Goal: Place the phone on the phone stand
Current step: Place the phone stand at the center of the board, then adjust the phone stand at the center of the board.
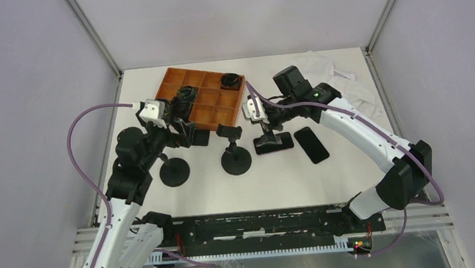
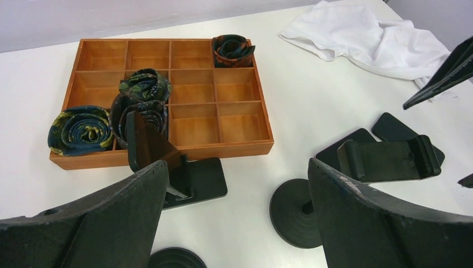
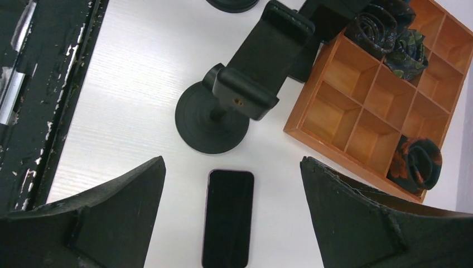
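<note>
A black phone point(image 3: 227, 218) lies flat on the white table, screen up, directly below and between my right gripper's point(image 3: 232, 162) open fingers. In the top view this phone point(image 1: 275, 143) lies under the right gripper point(image 1: 265, 132), which hovers well above it. A second black phone point(image 1: 311, 144) lies to its right. A phone stand with a round base point(image 1: 236, 161) and a clamp head point(image 3: 262, 61) stands left of the phones. My left gripper point(image 1: 185, 129) is open and empty above a flat-based stand point(image 2: 192, 178).
A wooden compartment tray point(image 1: 214, 110) with rolled ties stands at the back. Another round stand base point(image 1: 175, 171) sits near the left arm. A white cloth point(image 1: 346, 77) lies crumpled at the back right.
</note>
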{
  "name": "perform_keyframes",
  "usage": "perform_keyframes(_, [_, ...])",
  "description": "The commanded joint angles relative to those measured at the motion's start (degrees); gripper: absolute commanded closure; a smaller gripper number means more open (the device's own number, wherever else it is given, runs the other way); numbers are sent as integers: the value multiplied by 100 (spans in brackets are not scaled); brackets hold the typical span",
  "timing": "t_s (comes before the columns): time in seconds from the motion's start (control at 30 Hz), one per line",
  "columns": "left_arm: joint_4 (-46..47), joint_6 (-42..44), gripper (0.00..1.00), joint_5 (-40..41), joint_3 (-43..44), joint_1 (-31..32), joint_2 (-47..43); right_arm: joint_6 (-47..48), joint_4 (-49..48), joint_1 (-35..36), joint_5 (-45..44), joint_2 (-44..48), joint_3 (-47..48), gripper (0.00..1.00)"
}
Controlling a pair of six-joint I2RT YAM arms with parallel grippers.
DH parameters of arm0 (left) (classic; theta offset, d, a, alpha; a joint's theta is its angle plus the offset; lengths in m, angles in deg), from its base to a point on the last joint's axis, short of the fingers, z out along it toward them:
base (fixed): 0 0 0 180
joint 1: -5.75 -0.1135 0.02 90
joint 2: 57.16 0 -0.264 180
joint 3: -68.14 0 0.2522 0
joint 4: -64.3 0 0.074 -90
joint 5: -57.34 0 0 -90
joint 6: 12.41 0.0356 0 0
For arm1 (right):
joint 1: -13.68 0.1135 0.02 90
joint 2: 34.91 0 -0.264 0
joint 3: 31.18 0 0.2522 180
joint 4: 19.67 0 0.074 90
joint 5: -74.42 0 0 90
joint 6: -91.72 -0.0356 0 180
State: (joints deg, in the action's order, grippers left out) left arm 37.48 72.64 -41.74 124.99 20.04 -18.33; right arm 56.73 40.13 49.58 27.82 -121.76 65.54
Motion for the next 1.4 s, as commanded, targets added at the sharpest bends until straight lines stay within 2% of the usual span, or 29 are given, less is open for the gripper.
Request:
perform_keyframes(0.0, [88,271,0,49,-1,22,-25,297,38,-296,605,424,-378,2])
perform_keyframes(0.23, [93,267,0,38,-2,22,-24,450,-220,-839,1139,1056,-1148,2])
perform_keyframes(0.4, [93,268,0,31,2,22,-24,276,-816,-1262,1471,1566,-1972,2])
perform_keyframes(0.53, [93,267,0,31,-8,22,-17,-169,-1786,-1632,1954,2056,-2940,2])
perform_keyframes(0.67, [90,267,0,30,-11,22,-7,-1005,-3331,-2014,2421,2587,-4221,2])
perform_keyframes(0.73, [93,267,0,29,-7,22,1,-1009,-3549,-2163,2467,2652,-4491,2])
perform_keyframes(1.07, [90,267,0,47,-14,24,23,-529,-3608,-2475,2204,2526,-4950,2])
perform_keyframes(1.37, [93,267,0,47,-12,22,28,324,-3149,-2507,1686,2281,-4989,2])
